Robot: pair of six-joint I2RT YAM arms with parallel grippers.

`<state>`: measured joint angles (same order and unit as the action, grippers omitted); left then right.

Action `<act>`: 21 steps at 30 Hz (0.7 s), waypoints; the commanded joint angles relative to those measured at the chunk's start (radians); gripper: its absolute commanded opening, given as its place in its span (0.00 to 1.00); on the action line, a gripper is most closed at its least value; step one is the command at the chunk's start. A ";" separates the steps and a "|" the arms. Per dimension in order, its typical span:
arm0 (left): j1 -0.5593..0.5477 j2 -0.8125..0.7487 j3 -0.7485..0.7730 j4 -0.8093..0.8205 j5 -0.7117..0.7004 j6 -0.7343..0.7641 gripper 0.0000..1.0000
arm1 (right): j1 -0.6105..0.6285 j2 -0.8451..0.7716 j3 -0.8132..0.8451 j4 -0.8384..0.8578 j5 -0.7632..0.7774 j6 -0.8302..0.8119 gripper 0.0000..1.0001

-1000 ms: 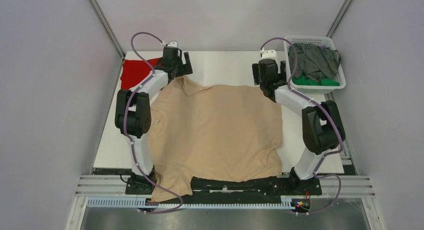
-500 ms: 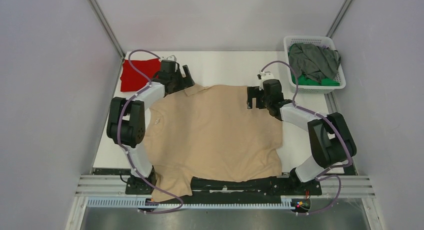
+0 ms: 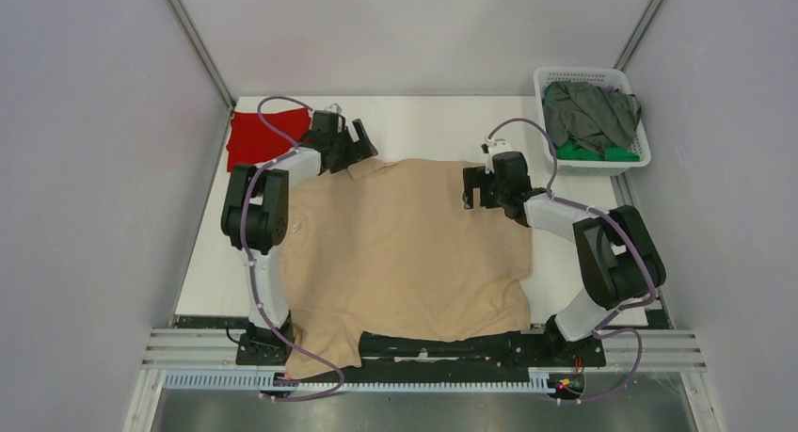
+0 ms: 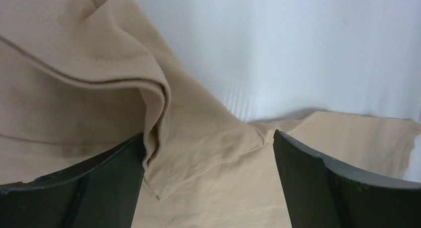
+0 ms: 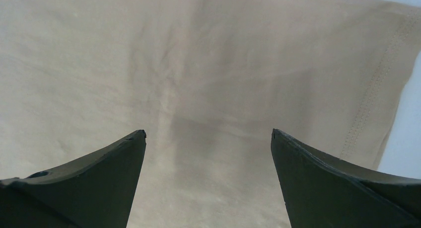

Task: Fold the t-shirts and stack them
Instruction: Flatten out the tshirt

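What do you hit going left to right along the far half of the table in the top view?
red t-shirt → left arm's fingers → right arm's fingers → white basket holding the grey shirt and green shirt

Shirt (image 3: 405, 248) ctr table (image 3: 423, 126) — basket (image 3: 588, 73) back-R

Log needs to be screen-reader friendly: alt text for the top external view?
A large beige t-shirt lies spread across the white table, with the open left gripper at its far sleeve and the open right gripper over its far right edge. A red t-shirt lies at the far left corner; a white basket at far right holds a grey shirt and a green shirt.
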<state>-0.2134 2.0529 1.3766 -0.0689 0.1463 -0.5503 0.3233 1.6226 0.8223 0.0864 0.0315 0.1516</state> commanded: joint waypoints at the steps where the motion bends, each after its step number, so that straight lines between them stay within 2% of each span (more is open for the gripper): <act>1: 0.002 0.038 0.049 0.135 0.096 -0.054 1.00 | -0.003 0.034 0.011 0.014 0.014 -0.020 0.98; 6: 0.000 0.145 0.157 0.242 0.239 -0.151 1.00 | -0.009 0.062 0.035 0.005 0.032 -0.022 0.98; 9: -0.001 0.225 0.231 0.361 0.305 -0.268 1.00 | -0.016 0.067 0.041 0.003 0.038 -0.022 0.98; 12: -0.006 0.297 0.336 0.420 0.255 -0.347 1.00 | -0.021 0.068 0.047 0.002 0.044 -0.023 0.98; 17: -0.011 0.420 0.619 0.228 0.126 -0.380 1.00 | -0.027 0.069 0.055 -0.013 0.049 -0.019 0.98; 21: -0.034 0.462 0.787 0.082 0.028 -0.315 1.00 | -0.030 0.065 0.055 -0.026 0.064 -0.017 0.98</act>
<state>-0.2253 2.5008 1.9980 0.1261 0.2855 -0.8623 0.2989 1.6863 0.8413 0.0719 0.0685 0.1379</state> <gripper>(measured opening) 0.993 0.979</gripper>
